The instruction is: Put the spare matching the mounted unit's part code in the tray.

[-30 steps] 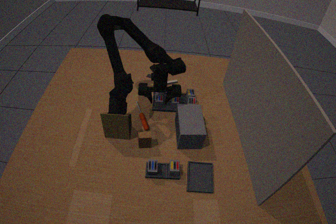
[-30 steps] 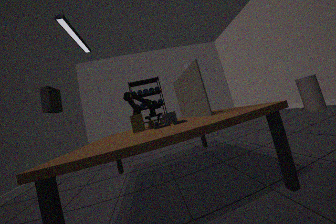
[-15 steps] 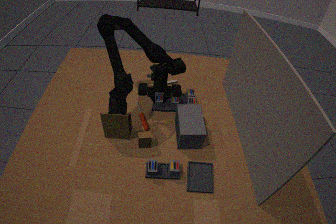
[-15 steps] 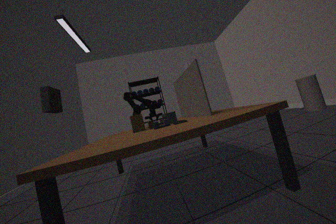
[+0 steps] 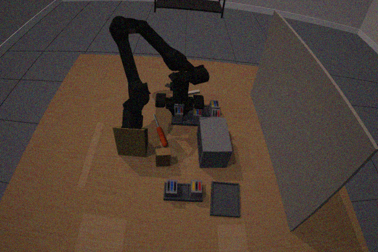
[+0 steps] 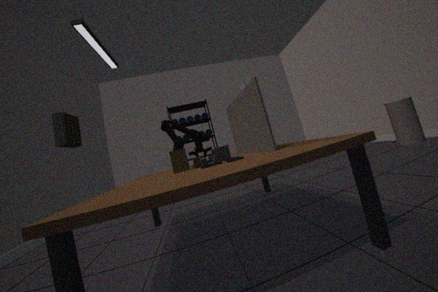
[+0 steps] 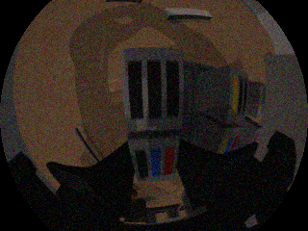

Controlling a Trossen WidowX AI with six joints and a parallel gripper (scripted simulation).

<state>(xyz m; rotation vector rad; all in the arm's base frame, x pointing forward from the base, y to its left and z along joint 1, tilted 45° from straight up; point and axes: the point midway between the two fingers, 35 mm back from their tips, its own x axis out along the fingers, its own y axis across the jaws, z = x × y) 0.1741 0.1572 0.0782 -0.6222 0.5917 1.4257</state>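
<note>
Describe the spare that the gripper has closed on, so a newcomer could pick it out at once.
Start at the big grey box mid-table; a dark rack lies behind it. The held spare stands at that rack's left end, between the gripper's fingers, its blue and red stripes unlike its yellow-striped neighbour.

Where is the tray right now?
In the top view the tray lies flat near the table's front edge, just right of the front rack of spares, below the grey box.

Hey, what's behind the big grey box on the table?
Behind the grey box sit striped spares on a dark holder; the tool grips one spare there. The box's back face, with its code, is hidden in the top view.
</note>
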